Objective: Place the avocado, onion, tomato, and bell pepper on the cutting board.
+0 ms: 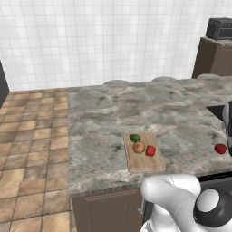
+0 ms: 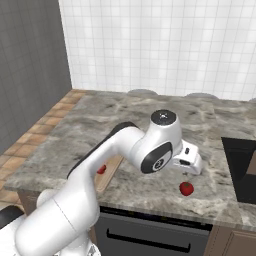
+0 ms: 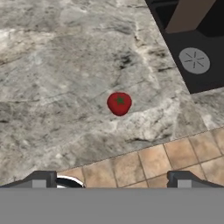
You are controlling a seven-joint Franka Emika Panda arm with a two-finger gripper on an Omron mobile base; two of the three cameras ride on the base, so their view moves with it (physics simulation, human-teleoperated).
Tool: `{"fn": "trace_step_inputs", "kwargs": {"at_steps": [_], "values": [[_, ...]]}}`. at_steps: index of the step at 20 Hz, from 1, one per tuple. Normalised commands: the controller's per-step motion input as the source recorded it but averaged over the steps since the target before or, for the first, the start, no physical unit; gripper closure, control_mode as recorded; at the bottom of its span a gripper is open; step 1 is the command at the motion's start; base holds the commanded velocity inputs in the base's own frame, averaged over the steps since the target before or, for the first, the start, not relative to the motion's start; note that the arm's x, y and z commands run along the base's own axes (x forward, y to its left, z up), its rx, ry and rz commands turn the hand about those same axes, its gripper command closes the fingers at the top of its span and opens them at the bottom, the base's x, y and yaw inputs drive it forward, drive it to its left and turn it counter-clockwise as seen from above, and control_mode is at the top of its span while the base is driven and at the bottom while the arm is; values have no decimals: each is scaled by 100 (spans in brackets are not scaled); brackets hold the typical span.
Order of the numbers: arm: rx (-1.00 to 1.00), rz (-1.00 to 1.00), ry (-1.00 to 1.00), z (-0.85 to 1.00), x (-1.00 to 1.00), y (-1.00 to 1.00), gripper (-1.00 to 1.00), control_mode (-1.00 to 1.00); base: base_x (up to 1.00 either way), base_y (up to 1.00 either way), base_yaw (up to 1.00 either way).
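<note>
On the wooden cutting board lie the dark green avocado, the tan onion and the red bell pepper. The tomato sits apart on the marble counter to the right, near the front edge. My gripper hangs above the tomato, open and holding nothing. In the hand view the tomato lies ahead of the gripper, whose two fingertips stand wide apart. My arm hides most of the board in the right base view, where a bit of the bell pepper peeks out.
A black sink is set into the counter just right of the tomato. The counter's front edge and the tiled floor lie close in front of the tomato. A toaster oven stands on a dark cabinet at the back right.
</note>
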Motion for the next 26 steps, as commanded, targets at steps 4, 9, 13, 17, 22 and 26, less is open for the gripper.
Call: {"fn": "trace_step_inputs", "kwargs": {"at_steps": [4, 9, 13, 17, 22, 26], "values": [[2, 0, 0, -16, 6, -5, -100, -100, 0, 0, 0], [1, 0, 0, -15, 12, 0, -100, -100, 0, 0, 0], [0, 0, 0, -12, 17, 0, -100, -100, 0, 0, 0], [2, 0, 0, -19, 20, -3, -100, -100, 0, 0, 0], [2, 0, 0, -26, 27, 0, -100, -100, 0, 0, 0], [3, 0, 0, -26, 24, -8, -100, -100, 0, 0, 0]]}}
